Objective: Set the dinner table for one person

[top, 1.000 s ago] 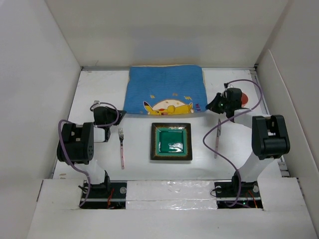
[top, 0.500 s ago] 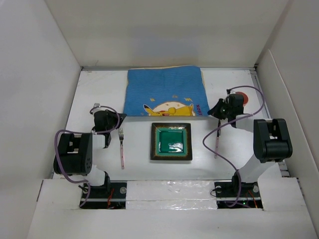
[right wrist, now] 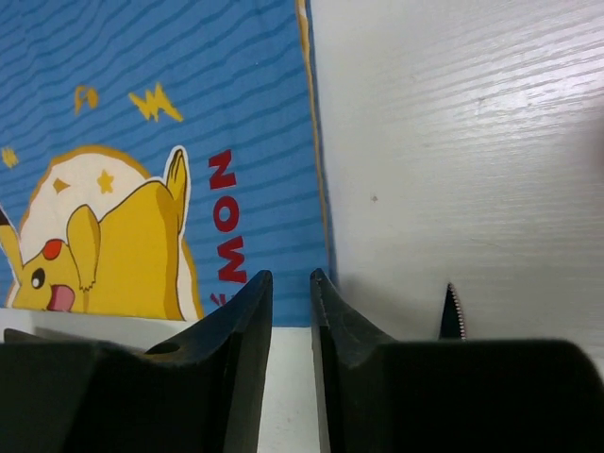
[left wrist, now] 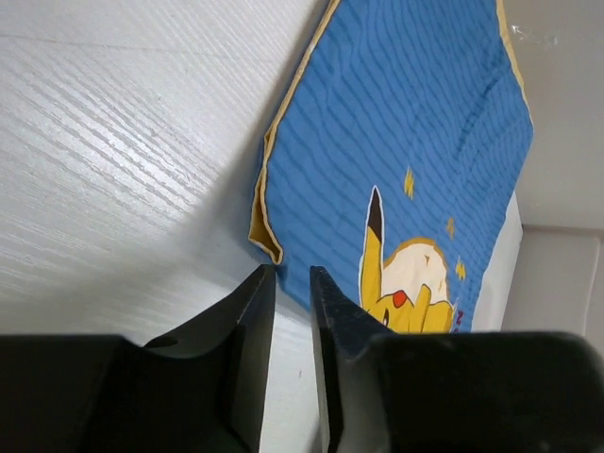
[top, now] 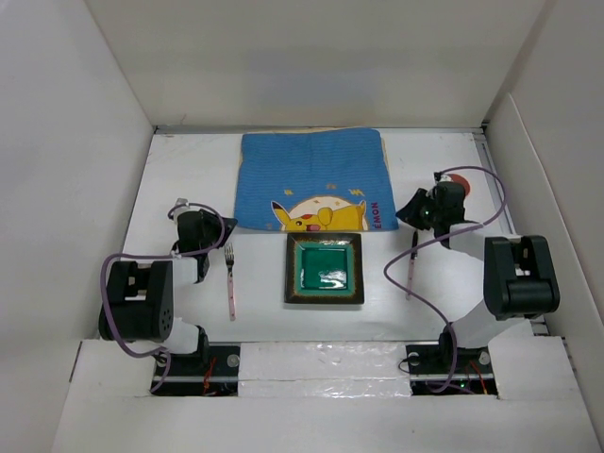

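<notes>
The table is spread beneath both grippers. The left gripper and right gripper are seen slightly parted, nothing gripped, just short of the cloth's near corners. The knife's serrations are shown by the right wrist view alone.
</notes>
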Robot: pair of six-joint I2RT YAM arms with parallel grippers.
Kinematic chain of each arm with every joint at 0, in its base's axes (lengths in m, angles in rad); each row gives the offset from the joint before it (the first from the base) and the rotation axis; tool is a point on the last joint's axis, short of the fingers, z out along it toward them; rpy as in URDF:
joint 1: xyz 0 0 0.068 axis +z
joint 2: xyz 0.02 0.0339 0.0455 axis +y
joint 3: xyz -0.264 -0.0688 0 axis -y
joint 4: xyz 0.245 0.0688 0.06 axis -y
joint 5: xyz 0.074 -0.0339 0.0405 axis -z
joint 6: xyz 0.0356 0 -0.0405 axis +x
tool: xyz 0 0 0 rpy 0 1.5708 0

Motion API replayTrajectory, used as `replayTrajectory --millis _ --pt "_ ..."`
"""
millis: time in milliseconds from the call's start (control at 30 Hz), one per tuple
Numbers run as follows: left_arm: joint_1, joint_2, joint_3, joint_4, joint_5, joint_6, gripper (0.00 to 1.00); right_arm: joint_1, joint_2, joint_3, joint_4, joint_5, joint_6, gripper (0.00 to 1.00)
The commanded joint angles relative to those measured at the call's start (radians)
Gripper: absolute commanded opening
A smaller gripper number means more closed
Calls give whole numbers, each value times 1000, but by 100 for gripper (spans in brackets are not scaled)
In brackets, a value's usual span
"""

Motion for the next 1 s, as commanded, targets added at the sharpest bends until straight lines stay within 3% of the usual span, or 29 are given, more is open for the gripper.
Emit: replayTrajectory --millis 0,100,200,233,300,333,467,533,600,700,733,767,867,967 --pt "2 -49 6 8 13 24 20 5 -56 -9 18 48 -6 30" --pt "-7 -139 3 0 42 14 33 5 -109 8 -11 48 -3 31" --pt "-7 -217 3 -12 76 -6 34 33 -154 17 -35 57 -6 31" --pt "-7 -246 15 -23 84 -9 33 43 -206 25 -66 62 -11 24" --pt "-7 -352 38 -61 131 -11 27 77 -255 75 -116 95 -38 16" --pt "-7 -389 76 -78 144 -5 25 86 -307 98 -179 115 -49 0" --pt "-7 -591 219 -286 226 75 0 86 -396 204 -311 247 -87 0" --pt "-7 -668 288 -373 272 168 0 68 -401 276 -388 388 -120 0" --pt "-7 -708 331 -500 311 246 0 54 -372 336 -426 488 -150 4" --pt "-7 -751 412 -699 329 450 0 38 -305 390 -492 565 -175 24" --pt "-7 -764 429 -756 322 531 0 38 -286 419 -523 582 -181 36" --pt "-48 -776 428 -821 294 547 8 38 -269 433 -532 596 -187 41" --pt "-123 -816 367 -824 211 593 28 29 -188 488 -565 631 -210 49" --pt "-132 -820 340 -834 213 610 31 29 -91 569 -618 654 -215 50"
